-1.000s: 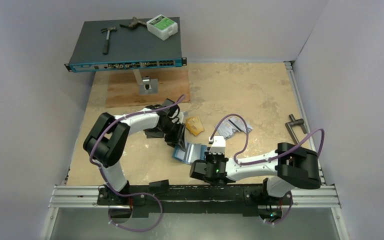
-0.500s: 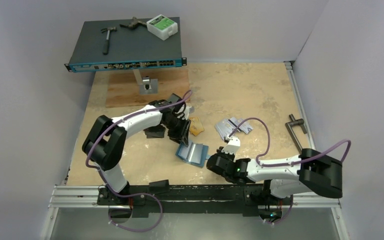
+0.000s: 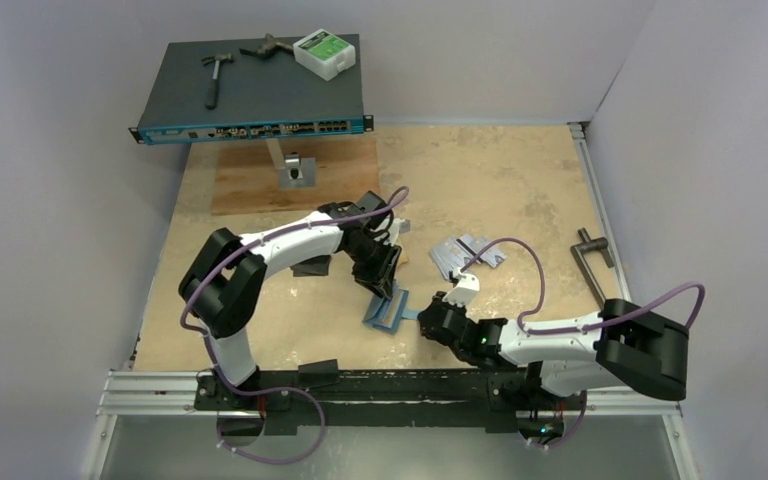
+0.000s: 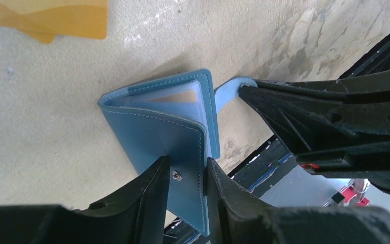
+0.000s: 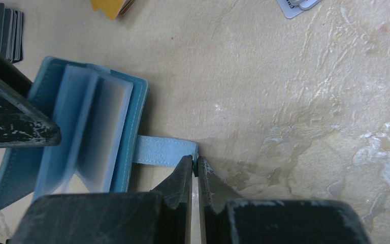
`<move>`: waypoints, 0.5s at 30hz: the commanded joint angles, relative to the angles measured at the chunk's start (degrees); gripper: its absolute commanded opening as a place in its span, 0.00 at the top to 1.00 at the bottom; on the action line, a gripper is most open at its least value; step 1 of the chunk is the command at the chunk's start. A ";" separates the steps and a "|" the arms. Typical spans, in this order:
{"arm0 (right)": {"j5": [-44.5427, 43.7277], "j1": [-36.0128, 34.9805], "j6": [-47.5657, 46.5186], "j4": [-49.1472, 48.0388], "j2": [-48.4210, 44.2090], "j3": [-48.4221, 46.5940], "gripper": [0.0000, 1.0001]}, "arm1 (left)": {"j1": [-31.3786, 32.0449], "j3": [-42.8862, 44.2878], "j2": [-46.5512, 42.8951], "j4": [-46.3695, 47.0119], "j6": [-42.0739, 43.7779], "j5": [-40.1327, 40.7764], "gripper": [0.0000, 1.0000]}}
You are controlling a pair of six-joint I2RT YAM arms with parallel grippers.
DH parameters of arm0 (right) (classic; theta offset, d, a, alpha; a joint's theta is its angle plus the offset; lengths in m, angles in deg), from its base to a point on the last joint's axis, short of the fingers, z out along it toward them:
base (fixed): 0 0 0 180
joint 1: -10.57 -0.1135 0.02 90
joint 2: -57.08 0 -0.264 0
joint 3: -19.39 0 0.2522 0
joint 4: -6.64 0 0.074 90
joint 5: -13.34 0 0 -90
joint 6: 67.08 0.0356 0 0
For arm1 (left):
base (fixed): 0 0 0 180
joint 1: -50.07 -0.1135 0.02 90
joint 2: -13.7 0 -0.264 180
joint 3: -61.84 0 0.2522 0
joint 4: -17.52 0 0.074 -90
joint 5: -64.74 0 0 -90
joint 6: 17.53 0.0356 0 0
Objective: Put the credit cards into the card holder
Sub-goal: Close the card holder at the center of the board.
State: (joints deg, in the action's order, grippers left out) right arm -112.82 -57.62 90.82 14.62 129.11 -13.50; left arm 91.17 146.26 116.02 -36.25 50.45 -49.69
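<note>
The card holder [image 4: 152, 127] has a matt, stitched, leather-like cover and glossy plastic pockets, the worktop [image 5: 294, 101] looks like mottled matt stone, and the left hand [image 4: 188, 175] and right hand [image 5: 195, 168] are scuffed black plastic.

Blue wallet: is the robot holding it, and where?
Yes, with both. The left gripper clamps the card holder at its cover by the snap stud; the right gripper pinches the tip of its strap.
</note>
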 commanded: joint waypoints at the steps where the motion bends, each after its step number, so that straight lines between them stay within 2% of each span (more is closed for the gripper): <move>1: 1.63 0.09 0.19 -5.14 0.69 1.21 1.00 | 0.67 2.50 2.48 0.49 -1.18 -1.35 0.69; 10: 1.62 0.20 0.99 -7.34 0.47 2.54 1.00 | 2.32 2.82 6.67 2.27 -2.91 -4.11 0.69; 12: 1.54 0.16 0.82 -7.25 0.45 2.55 1.00 | 2.68 3.44 6.78 2.17 -2.99 -4.30 0.65; 15: 1.45 0.16 1.07 -6.99 0.22 2.70 1.00 | 2.77 3.75 7.02 1.99 -2.78 -5.30 0.49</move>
State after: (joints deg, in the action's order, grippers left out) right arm -111.53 -57.62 91.04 8.81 129.46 -11.38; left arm 93.20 148.16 122.31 -34.72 48.35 -53.17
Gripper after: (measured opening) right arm 0.020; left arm 0.435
